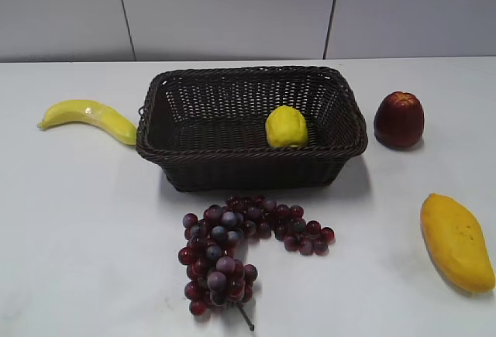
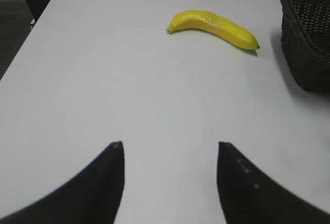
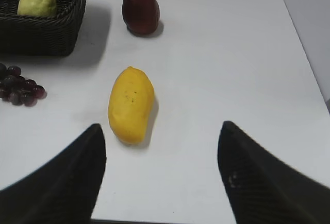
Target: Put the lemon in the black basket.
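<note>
The lemon (image 1: 286, 127) lies inside the black basket (image 1: 232, 159), toward its front right; it also shows in the right wrist view (image 3: 36, 2) inside the basket (image 3: 46, 33). The basket's corner shows in the left wrist view (image 2: 309, 49). My left gripper (image 2: 170, 147) is open and empty above bare table, well left of the basket. My right gripper (image 3: 161, 128) is open and empty above the table's right front, just right of the mango. Neither gripper shows in the exterior view.
A banana (image 1: 89, 118) lies left of the basket, also in the left wrist view (image 2: 214, 27). A dark red apple (image 1: 398, 119) stands right of it. A mango (image 1: 456, 240) lies at the front right. A bunch of purple grapes (image 1: 232, 248) lies before the basket.
</note>
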Robot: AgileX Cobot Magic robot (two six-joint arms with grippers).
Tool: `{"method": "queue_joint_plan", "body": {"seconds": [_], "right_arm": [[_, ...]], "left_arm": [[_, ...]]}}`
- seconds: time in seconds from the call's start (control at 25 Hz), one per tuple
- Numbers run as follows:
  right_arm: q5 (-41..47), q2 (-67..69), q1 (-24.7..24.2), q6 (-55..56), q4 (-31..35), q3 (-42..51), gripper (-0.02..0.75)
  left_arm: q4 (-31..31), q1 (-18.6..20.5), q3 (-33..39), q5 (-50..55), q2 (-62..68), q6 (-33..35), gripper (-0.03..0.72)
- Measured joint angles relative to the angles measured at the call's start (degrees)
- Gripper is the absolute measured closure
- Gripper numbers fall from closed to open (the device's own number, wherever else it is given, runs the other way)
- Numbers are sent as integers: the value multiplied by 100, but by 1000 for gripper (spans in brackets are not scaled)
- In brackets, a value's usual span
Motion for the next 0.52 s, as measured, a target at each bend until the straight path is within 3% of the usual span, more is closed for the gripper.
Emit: {"method": "queue_joint_plan", "body": {"seconds": [0.52], "right_arm": [[0,0,0,0,0,0,183]], "left_arm": [[0,0,0,0,0,0,375]]}}
